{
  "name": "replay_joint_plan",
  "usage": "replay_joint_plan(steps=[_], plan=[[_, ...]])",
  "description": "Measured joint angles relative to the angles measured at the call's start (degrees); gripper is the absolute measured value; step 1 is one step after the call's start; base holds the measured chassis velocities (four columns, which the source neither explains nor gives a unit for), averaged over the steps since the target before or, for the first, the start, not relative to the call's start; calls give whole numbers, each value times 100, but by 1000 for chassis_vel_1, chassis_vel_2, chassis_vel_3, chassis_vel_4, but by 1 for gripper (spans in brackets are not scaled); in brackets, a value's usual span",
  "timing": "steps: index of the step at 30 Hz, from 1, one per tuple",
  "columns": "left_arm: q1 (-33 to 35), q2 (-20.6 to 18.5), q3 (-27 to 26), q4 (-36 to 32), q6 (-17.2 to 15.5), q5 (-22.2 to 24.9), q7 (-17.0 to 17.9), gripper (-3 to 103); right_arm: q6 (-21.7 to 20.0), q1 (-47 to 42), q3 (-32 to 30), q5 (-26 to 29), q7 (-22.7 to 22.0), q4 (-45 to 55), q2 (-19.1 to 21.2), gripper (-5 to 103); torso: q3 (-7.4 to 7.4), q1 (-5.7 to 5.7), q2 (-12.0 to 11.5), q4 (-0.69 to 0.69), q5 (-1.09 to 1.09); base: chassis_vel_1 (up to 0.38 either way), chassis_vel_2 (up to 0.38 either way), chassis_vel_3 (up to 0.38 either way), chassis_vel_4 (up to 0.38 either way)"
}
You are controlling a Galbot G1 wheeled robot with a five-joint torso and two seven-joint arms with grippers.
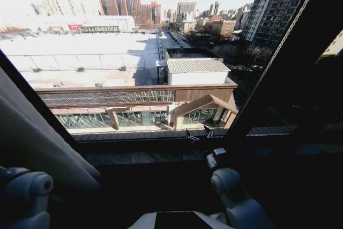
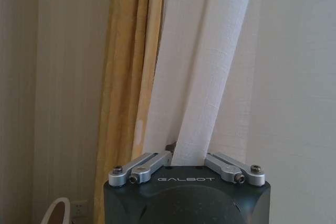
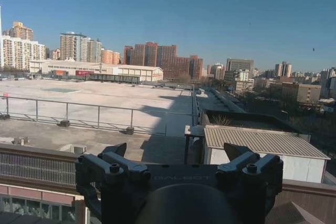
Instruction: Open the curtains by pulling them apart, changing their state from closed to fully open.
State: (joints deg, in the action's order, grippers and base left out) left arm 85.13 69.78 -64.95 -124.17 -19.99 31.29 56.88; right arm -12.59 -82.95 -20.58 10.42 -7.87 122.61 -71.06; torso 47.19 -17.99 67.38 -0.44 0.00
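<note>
Head view: the window stands bare in the middle, a curtain (image 1: 32,132) panel bunched at the left edge. Left wrist view: the left gripper (image 2: 188,156) pinches a white fold of that panel beside a yellow drape (image 2: 126,77). Right wrist view: the right gripper (image 3: 178,153) hangs spread, empty, facing the glass. Opening looks nearly finished; next probably calls for letting go

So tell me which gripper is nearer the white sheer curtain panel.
Left. The left gripper has a bunched fold of the white sheer curtain panel running between its fingers. The right gripper faces the bare window glass and the rooftops outside, apart from any fabric.
</note>
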Motion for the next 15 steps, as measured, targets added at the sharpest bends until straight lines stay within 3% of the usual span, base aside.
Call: replay_joint_plan(steps=[5, 6, 7, 8, 10, 13, 15], plan=[[78, 9, -9, -66, -14, -20, -236, -3, 0, -6, -11, 0, 0, 0, 7, 100, 0, 0, 0, 1, -2, 0, 0, 0, 0], [213, 62, 37, -201, -82, 3, -578, 2, 0, -6, -4, 0, 0, 0, 7, 100, 1, 0, -1, 7, -19, 0, 0, 0, 0], [283, 93, 49, -311, -120, -9, -795, 7, 0, -3, 3, 0, -1, 7, 6, 100, 1, 0, -1, 5, -16, 0, 0, 0, 0], [283, 93, 49, -311, -120, -9, -795, 7, 0, -3, 3, 0, -1, 7, 6, 100, 1, 0, -1, 5, -16, 0, 0, 0, 0], [519, 213, 86, -677, -299, -168, -1409, 19, -3, -3, 35, 1, 0, 25, -4, 100, 1, 0, -1, 2, -6, 0, 0, 0, 0], [676, 316, 135, -940, -473, -383, -1595, 23, -4, -9, 40, -1, -1, 36, -8, 100, 1, 0, -1, 1, -2, 0, 0, 0, 0], [884, 515, 191, -1320, -684, -628, -1649, 34, -5, -32, 22, -2, -2, 48, -7, 100, 1, 0, -1, 1, 2, 0, 0, 0, 0]])
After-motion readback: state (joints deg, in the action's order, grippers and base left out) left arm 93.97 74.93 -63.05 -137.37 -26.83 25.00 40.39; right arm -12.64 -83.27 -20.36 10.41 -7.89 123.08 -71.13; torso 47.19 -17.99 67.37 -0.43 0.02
